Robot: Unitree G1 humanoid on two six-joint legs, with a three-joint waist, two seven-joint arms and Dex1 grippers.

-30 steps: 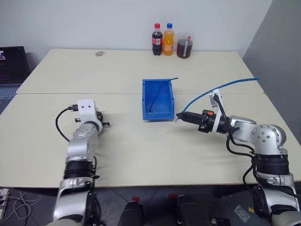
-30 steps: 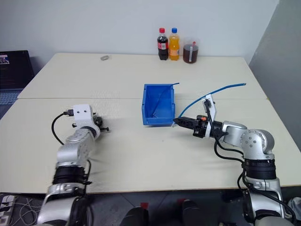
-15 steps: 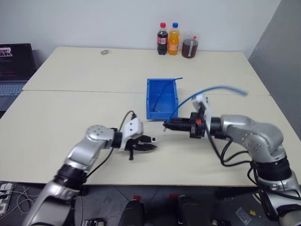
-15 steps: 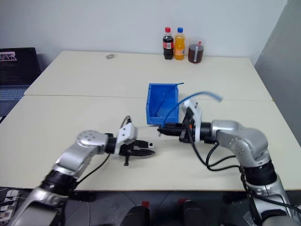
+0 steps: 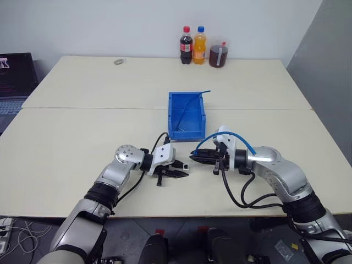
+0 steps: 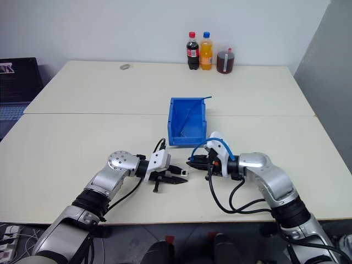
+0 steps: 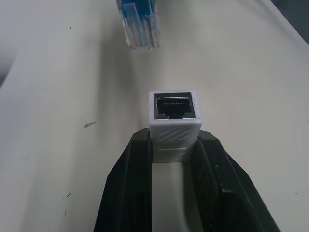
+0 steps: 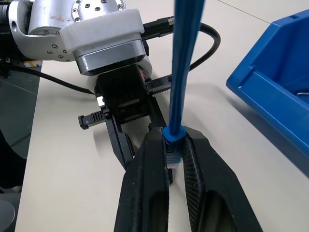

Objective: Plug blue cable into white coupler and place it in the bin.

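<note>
Both arms swung inward since a second ago, grippers now tip to tip below bin (image 5: 186, 115).

Head views: left gripper (image 5: 181, 170) clamped on white coupler (image 5: 186, 165); right gripper (image 5: 197, 155) clamped on blue cable (image 5: 231, 135), cable arching back over wrist. Bin at 12 o'clock from both.

Left wrist view: white coupler (image 7: 174, 123) pinched between fingers, dark socket facing out, clear plug (image 7: 139, 25) near, at 11 o'clock, not inserted.

Right wrist view: plug gripped, cable rising straight.

Plugging and binning remain.

Blue cable (image 7: 138, 25) plug — upper part beyond left wrist view's edge
</note>
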